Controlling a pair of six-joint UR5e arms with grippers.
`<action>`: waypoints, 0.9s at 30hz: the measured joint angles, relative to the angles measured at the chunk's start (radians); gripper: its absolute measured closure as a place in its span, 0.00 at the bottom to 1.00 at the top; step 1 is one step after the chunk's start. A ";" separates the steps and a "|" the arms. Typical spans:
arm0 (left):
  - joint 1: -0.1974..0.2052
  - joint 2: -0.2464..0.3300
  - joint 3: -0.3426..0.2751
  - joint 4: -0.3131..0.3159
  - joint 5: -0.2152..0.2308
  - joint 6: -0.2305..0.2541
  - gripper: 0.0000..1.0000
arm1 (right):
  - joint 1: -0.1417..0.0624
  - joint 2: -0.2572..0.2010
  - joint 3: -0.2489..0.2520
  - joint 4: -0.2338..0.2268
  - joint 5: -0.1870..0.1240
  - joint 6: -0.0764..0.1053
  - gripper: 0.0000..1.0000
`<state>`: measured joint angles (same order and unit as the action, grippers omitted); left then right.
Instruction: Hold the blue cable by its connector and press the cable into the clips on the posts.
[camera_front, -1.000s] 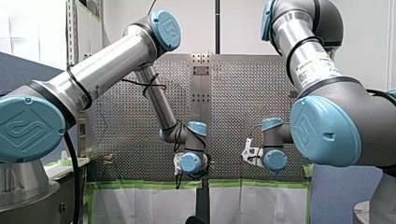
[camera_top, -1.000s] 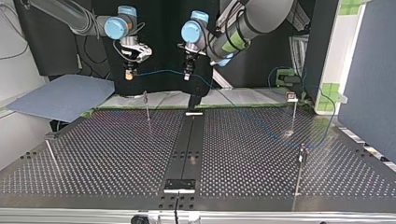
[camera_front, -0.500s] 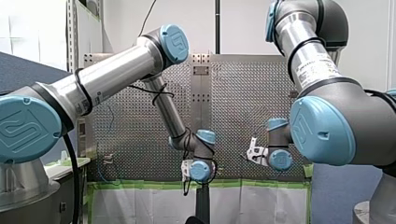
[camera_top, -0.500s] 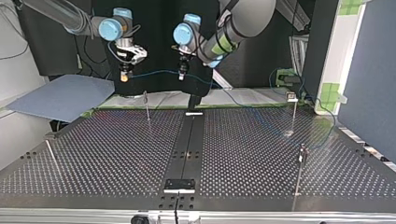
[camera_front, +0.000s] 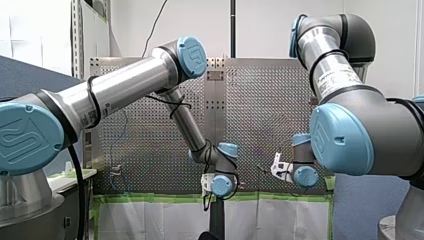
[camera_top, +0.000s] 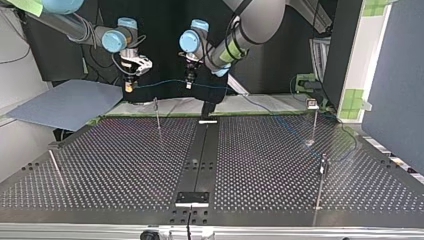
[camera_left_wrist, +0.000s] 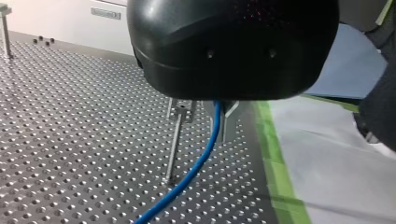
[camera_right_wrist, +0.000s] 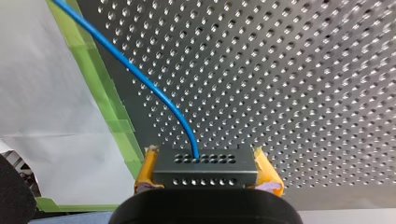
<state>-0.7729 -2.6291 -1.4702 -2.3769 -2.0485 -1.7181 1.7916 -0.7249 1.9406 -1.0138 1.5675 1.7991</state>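
Note:
A blue cable (camera_top: 160, 81) runs in a loose bow between my two grippers above the far edge of the perforated table (camera_top: 125, 165). My right gripper (camera_top: 129, 85) has its yellow pads (camera_right_wrist: 147, 172) shut on the dark connector (camera_right_wrist: 205, 163). The cable (camera_right_wrist: 140, 77) leaves the connector's face. My left gripper (camera_top: 189, 82) is shut on the cable (camera_left_wrist: 201, 158), which drops from under its black housing to the table. A thin post with a clip (camera_top: 156, 102) stands just below the span. Further posts (camera_top: 314, 117) (camera_top: 322, 180) stand at the top view's right, with slack cable (camera_top: 295, 137) lying near them.
A blue-grey sheet (camera_top: 65, 102) lies off the table at the top view's left. Green tape (camera_right_wrist: 105, 100) lines the table's far edge. A black strip (camera_top: 202, 150) runs down the table's middle to a bracket (camera_top: 191, 198). Another thin post (camera_top: 56, 167) leans at the near left.
Both arms have carried the cable toward the top view's left, to above the post with the clip. In the front view both wrists have moved right and lower.

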 joint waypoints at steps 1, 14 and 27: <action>-0.001 -0.001 0.008 0.000 -0.002 0.000 1.00 | -0.006 0.010 -0.011 0.002 -0.007 0.000 1.00; -0.021 -0.056 0.130 -0.031 -0.012 0.004 1.00 | -0.075 0.039 -0.084 0.019 -0.065 -0.002 1.00; -0.035 -0.078 0.247 -0.059 -0.012 0.000 1.00 | -0.144 0.041 -0.147 0.080 -0.125 -0.003 1.00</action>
<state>-0.8074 -2.7075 -1.2236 -2.4362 -2.0607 -1.7179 1.6477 -0.6840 1.7936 -0.9340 1.4425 1.7964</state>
